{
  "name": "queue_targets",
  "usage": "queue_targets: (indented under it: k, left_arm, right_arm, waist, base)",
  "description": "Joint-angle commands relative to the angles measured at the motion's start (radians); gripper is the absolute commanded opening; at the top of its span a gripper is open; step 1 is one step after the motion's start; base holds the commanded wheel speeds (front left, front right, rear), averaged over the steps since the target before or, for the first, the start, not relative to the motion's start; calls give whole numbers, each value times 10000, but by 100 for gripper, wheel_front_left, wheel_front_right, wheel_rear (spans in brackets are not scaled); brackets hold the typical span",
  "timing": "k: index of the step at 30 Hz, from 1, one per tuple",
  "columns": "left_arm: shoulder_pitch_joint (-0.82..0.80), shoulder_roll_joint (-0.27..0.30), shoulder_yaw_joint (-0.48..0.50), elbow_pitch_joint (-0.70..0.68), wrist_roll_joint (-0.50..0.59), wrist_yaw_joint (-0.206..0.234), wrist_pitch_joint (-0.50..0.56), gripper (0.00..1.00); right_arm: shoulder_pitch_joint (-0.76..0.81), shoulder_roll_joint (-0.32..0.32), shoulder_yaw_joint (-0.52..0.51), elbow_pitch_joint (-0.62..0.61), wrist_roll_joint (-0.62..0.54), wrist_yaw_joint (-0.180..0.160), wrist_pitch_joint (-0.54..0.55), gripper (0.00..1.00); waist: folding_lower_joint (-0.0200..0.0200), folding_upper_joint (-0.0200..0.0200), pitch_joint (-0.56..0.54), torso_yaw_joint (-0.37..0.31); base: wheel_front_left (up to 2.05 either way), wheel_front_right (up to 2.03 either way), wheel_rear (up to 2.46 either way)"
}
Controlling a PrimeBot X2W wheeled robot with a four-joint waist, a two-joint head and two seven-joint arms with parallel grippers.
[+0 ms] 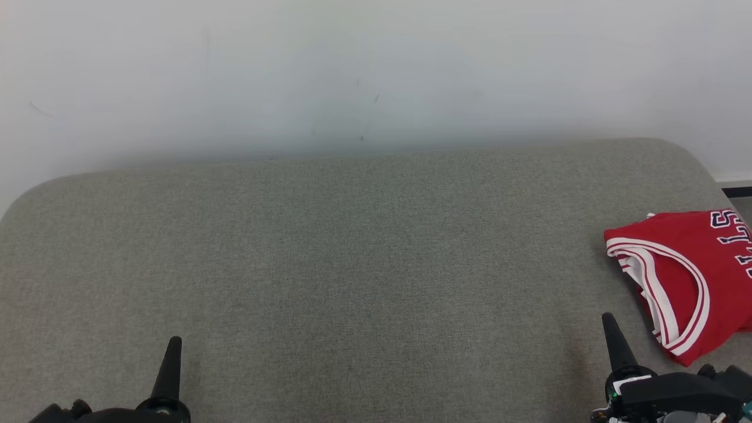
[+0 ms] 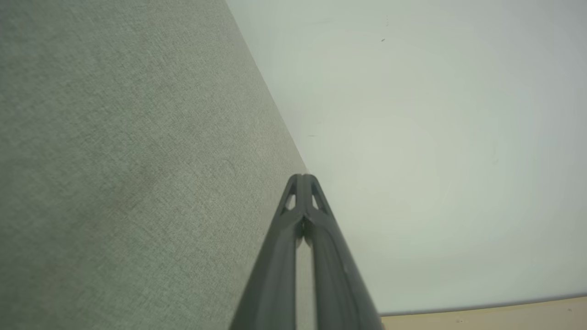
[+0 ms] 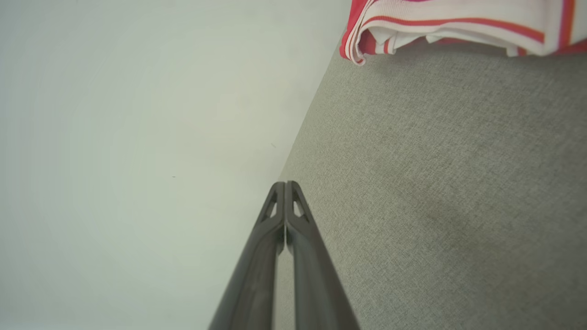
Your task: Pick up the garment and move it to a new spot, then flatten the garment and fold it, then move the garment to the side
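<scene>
Garment [image 1: 675,252], a red jersey with white trim, lies folded at the far right of the grey fabric-covered table [image 1: 352,247], partly cut off by my head view's edge. I see my right hand [image 1: 608,322] low over the table just beside the jersey, apart from it, fingers pressed together and holding nothing. My left hand [image 1: 174,343] sits at the lower left, well apart from the jersey, its fingers also pressed tight and empty. A pale wall [image 1: 352,70] rises behind the table.
</scene>
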Motion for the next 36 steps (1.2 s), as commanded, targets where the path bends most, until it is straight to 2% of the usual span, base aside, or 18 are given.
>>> queue_targets:
  k: [1, 36]
  left_arm:
    - [-217, 51, 51, -56, -195, -56, 44, 0]
    - [-464, 69, 173, 13, -3011, -254, 785, 0]
  right_arm:
    - [-189, 7, -55, -119, 268, -15, 48, 0]
    - [-219, 18, -399, -440, 3089, -20, 707, 0]
  waist:
    - [1, 0, 5, 5]
    - [1, 0, 148, 138]
  base:
    - [0, 0, 0]
    - [0, 0, 0]
